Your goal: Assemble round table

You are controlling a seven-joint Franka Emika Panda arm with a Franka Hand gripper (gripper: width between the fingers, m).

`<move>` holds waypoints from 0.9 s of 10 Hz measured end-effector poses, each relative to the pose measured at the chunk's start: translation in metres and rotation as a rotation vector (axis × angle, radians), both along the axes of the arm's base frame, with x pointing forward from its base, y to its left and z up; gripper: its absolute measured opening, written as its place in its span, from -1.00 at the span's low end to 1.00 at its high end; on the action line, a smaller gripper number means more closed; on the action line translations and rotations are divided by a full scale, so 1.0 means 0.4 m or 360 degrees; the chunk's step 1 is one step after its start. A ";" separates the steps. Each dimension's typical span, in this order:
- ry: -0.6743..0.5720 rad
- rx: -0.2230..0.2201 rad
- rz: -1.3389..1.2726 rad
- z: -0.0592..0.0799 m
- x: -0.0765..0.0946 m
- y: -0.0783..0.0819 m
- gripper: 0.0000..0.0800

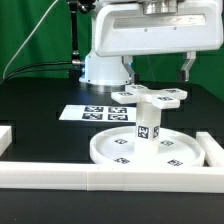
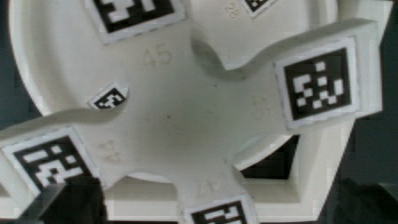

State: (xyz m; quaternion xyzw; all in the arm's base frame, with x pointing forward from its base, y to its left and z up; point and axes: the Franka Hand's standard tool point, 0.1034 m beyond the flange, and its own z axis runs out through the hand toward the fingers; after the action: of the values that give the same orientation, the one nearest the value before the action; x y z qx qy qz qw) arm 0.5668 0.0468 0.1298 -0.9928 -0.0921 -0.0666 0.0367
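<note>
The large rimmed round disc (image 1: 120,150) lies flat on the black table. The short cylinder leg (image 1: 147,127) stands upright at its middle. The cross-shaped foot piece (image 1: 152,96) sits on top of the leg. My gripper (image 1: 158,72) hangs just above the foot with its fingers (image 1: 187,68) spread wide and nothing between them. In the wrist view the foot (image 2: 196,110) fills the picture with the disc (image 2: 63,70) behind it. One tagged arm of the foot lies below the dark fingertips (image 2: 39,200) of my gripper (image 2: 214,208).
The marker board (image 1: 95,112) lies on the table behind the disc. Long white bars edge the work area at the front (image 1: 100,178), at the exterior view's right (image 1: 212,150) and at its left (image 1: 5,135). The arm's base (image 1: 105,68) stands at the back.
</note>
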 end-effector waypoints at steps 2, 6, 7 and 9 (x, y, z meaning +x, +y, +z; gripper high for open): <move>-0.0014 -0.0039 0.0237 -0.002 0.000 -0.005 0.62; -0.0021 -0.0128 0.0829 -0.019 -0.009 -0.015 0.62; -0.0024 -0.0152 0.1004 -0.022 -0.011 -0.017 0.62; -0.0035 -0.0175 0.1157 -0.021 -0.010 -0.022 0.62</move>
State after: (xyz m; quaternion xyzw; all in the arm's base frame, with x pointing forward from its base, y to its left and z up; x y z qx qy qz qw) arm 0.5627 0.0378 0.1212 -0.8950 -0.4426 -0.0548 0.0036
